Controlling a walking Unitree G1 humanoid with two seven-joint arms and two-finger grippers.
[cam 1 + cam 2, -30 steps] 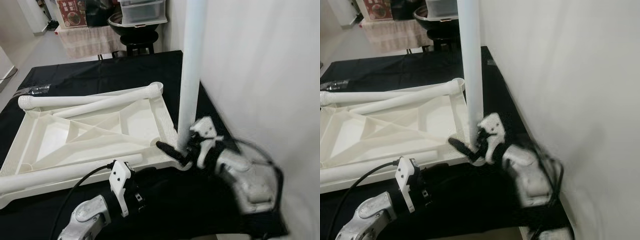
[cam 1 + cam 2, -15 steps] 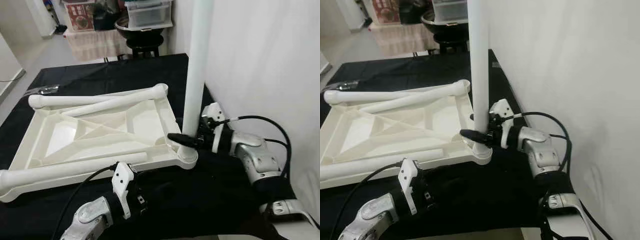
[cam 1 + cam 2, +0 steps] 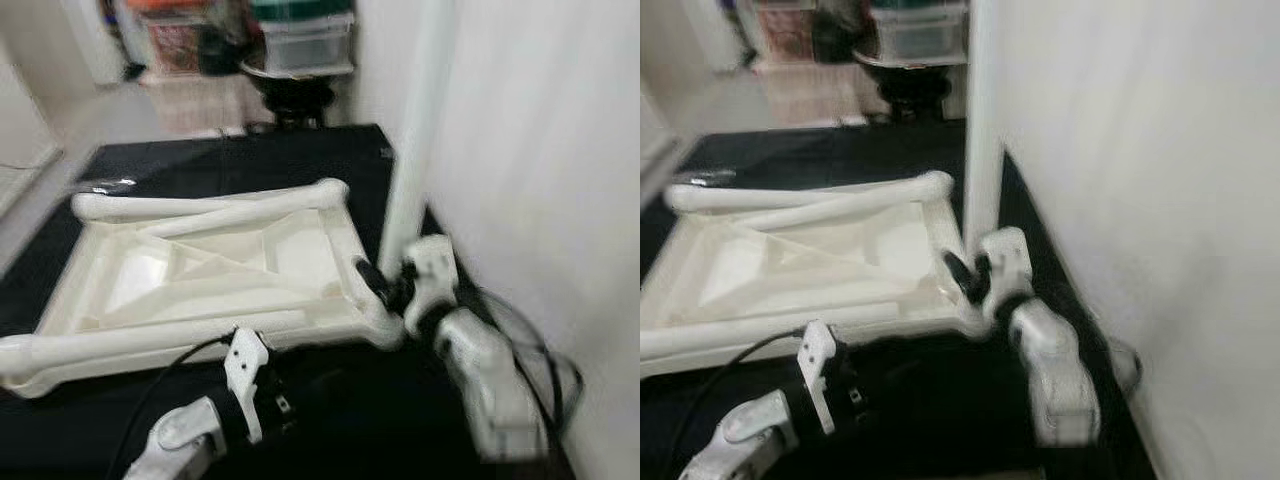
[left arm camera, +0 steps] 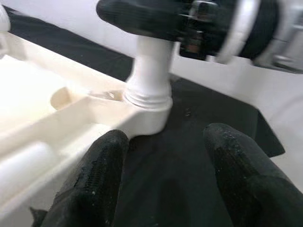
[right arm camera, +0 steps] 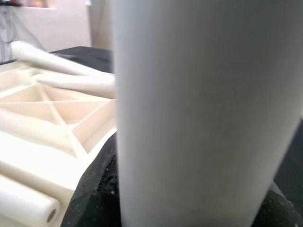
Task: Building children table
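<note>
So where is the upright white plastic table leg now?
The upright white plastic table leg stands in the upturned white tabletop's near right corner socket, beside the white wall, held by the right gripper.

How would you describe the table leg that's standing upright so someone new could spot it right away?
Find the white upside-down tabletop lying on the black cloth. At its corner nearest the white wall a white leg stands in a round socket, gripped low by the right gripper. The other legs lie flat across the tabletop.

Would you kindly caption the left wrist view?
Open left gripper facing the upright leg seated in the tabletop corner.
</note>
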